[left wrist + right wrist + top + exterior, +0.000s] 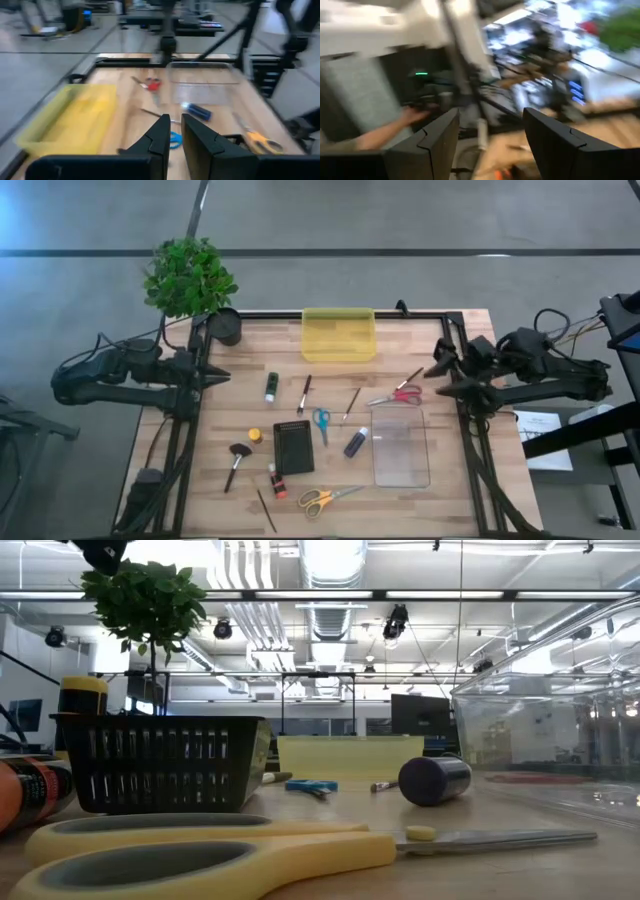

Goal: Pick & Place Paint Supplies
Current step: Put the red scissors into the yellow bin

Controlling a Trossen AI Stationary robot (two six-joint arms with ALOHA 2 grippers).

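The wooden worktop (450, 500) is seen from above with the supplies spread over its middle and near half. A yellow tray (339, 334) is set at the middle of the far edge, and a clear bin (400, 445) lies toward the right edge, with a black basket (293, 447) near the centre. The wide soft-headed brush (236, 462) is laid left of the basket, its long axis slanted, head toward the far side and handle toward the near-left corner. Thin paintbrushes are found at four places: one (304, 394) nearly parallel to the side edges beyond the basket, one (351, 402) tilted beside the clear bin, one beyond the clear bin, and one (266, 509) slanted by the near edge. The green tube (270, 387) is laid lengthwise toward the far edge, the purple tube (355, 443) is tilted between basket and bin, and the red tube (276, 481) lies just by the basket's near-left corner. The yellow-orange tube (255, 435) is seen end-on beside the basket. The left gripper (174, 131) is held at the left edge with fingers narrow and nothing between them. The right gripper (490, 135) is held at the right edge with fingers wide apart and empty.
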